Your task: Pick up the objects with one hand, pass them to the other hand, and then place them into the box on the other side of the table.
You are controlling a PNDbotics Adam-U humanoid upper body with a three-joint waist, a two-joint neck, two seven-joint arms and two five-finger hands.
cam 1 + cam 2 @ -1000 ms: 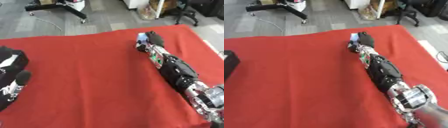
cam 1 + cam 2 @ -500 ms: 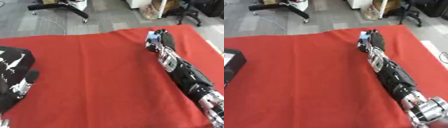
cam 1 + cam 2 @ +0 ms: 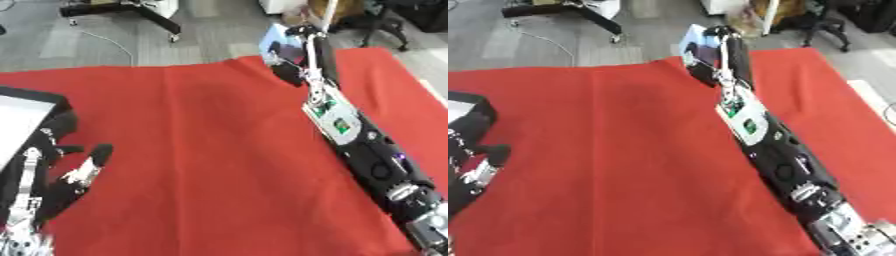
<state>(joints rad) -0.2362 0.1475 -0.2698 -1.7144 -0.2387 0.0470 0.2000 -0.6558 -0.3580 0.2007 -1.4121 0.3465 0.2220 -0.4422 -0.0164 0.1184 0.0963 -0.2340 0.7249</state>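
Here the right hand (image 3: 713, 50) is stretched to the far edge of the red cloth (image 3: 201, 150), its fingers curled round a pale blue and white object (image 3: 696, 37) that is lifted above the cloth. The left hand (image 3: 61, 175) is held at the lower left with fingers relaxed and nothing in it. Beside it a black box (image 3: 31, 107) is seen; its contents cannot be made out.

Illumination was even and bright, shadows soft, overall focus was soft, right arm (image 3: 367, 150) motion-blurred, no glare on table (image 3: 201, 150).
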